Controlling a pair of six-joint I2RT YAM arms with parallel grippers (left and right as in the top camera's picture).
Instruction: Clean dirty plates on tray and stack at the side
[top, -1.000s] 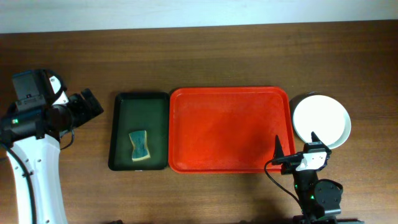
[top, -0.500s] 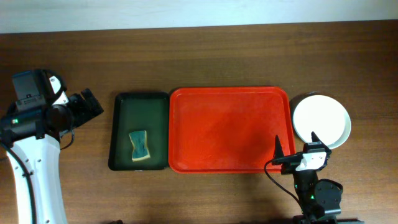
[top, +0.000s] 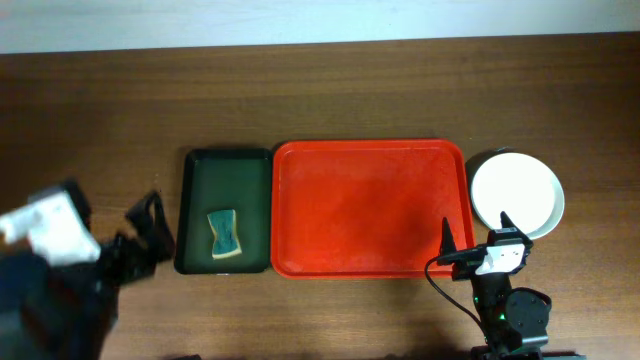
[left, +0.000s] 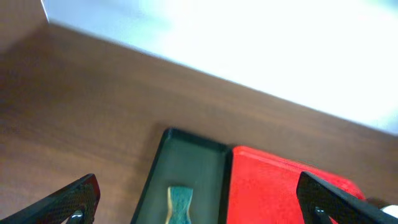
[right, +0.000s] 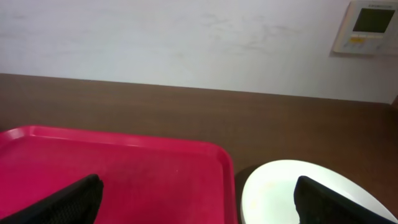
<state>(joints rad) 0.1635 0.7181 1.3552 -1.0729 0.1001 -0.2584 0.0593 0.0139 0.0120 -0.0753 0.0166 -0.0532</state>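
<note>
From overhead, you are looking at the red tray (top: 370, 148) lying mid-table with its left rim touching the green tray (top: 228, 154), where a sponge (top: 225, 233) is resting. A broad band of table (top: 330, 90) is running along the far side of both trays. The plates (top: 517, 195) are sitting on the wood just beside the red tray's right rim, at its far corner. A white plate is facing up and a darker edge is peeking out beneath it on the left, so you cannot count the stack. The left gripper (top: 156, 228) is showing as a blur near the green tray's left rim, jaws spread and holding nothing. The right gripper (top: 475, 232) is hanging over the red tray's near right corner, fingers parted and holding nothing.

In the left wrist view, the left gripper (left: 199, 186) is framing the green tray (left: 186, 140) and the red tray (left: 280, 180) between wide-apart fingertips. The sponge (left: 179, 202) is lying low in frame, and open wood is stretching out to the left.

In the right wrist view, the right gripper (right: 199, 186) is standing released. The red tray's (right: 124, 140) rounded corner and the white plate (right: 292, 186) are showing between its fingers, with a narrow strip of wood separating them. The plate is looking pale and shallow, and any mark on it is too faint to tell. Behind, bare table is running up to the wall (right: 155, 37), which is carrying a small panel (right: 367, 25).
</note>
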